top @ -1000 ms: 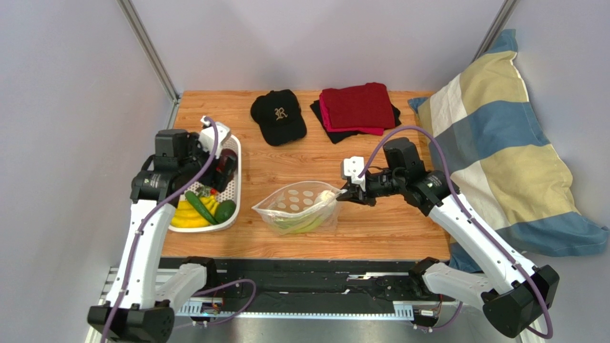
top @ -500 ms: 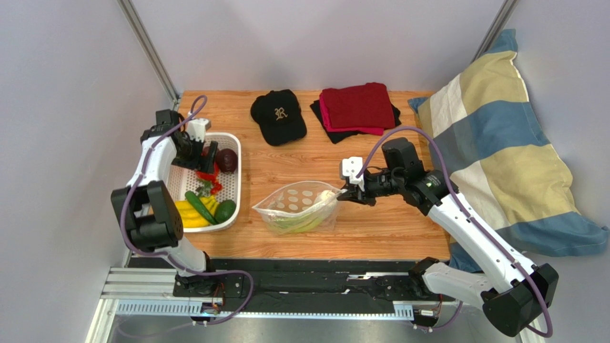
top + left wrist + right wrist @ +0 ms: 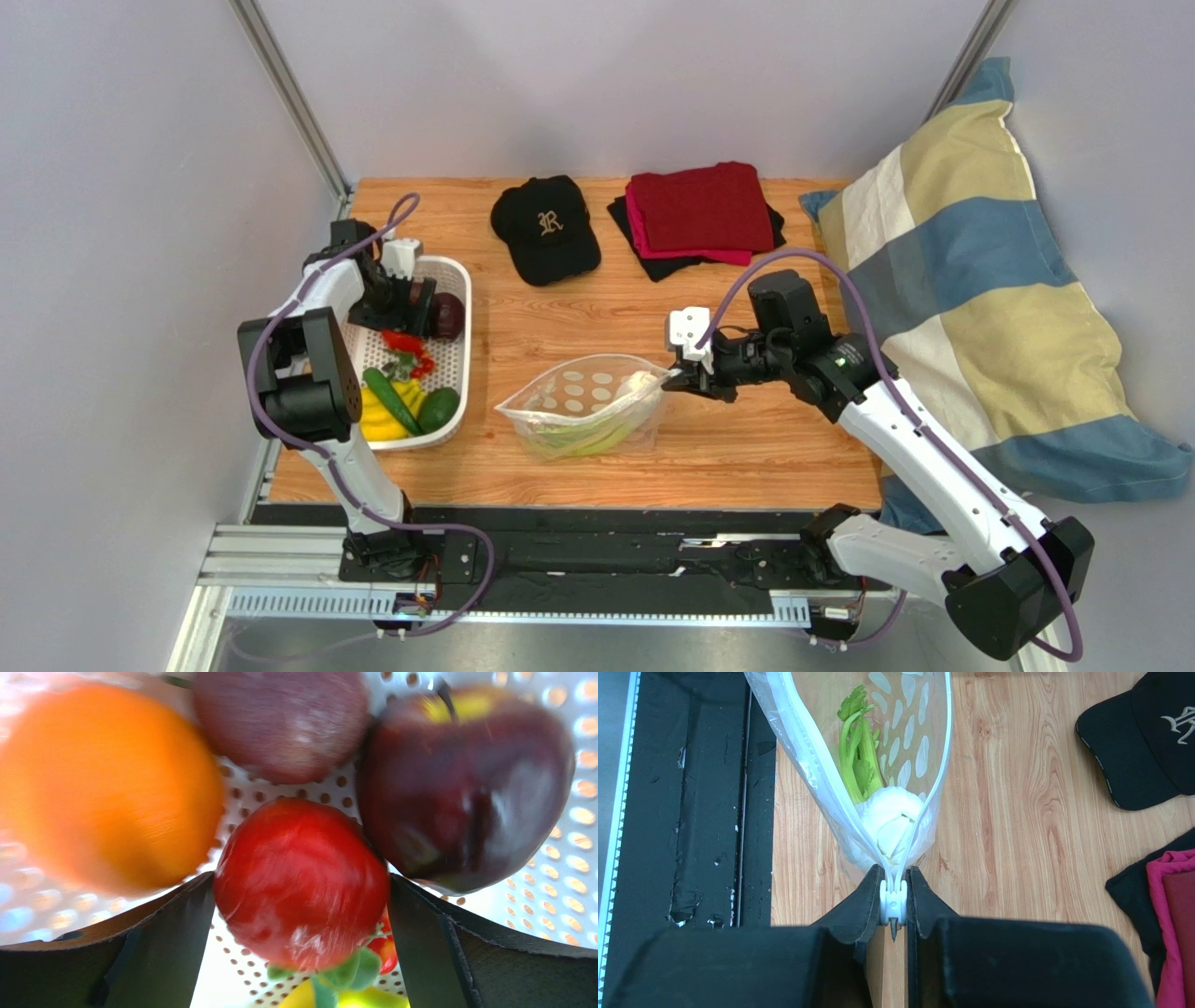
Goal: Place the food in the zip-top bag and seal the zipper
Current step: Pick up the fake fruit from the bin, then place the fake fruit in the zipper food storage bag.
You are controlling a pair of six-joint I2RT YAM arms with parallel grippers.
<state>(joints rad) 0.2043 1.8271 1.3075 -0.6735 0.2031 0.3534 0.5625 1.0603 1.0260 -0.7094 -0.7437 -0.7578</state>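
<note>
Straddling the red fruit (image 3: 298, 847) with my left gripper (image 3: 300, 882): jaws spread as wide as they go, nothing gripped yet. The fruit sits low in the white basket (image 3: 540, 903). (op)

What's around it? (lee)

Tight. The orange (image 3: 105, 784) crowds it on one side and the dark red apple (image 3: 467, 784) on the other, touching or nearly. The purple fruit (image 3: 281, 721) is just beyond. My fingers have to go into those two gaps. Risks as I see them: a finger lands on a neighbour instead of beside it, or the round skin squirts out as I close. The small red thing (image 3: 382, 948) with a green stem just under it could get pinched too. (op)

Bag side? (lee)

My right gripper (image 3: 895, 882) is clamped tight on the corner of the zip-top bag (image 3: 927, 735) where the zipper (image 3: 801, 756) ends. It holds that side of the mouth up off the table (image 3: 1018, 812). The green stalk (image 3: 861, 756) is inside, with a separate round white vegetable right by the pinched corner. I think it could foul the strip at sealing. With only one corner held, the mouth may sag when fruit drops in. (op)

Room to carry? (lee)

Bare wood between basket and bag, so a direct path. The bag lies near the table's front edge and a shove could slide it off. The cap (image 3: 544, 227) and folded cloths (image 3: 701, 210) are well back, and the pillow (image 3: 968, 294) is off to the right. Only the basket rim needs clearing. (op)
</note>
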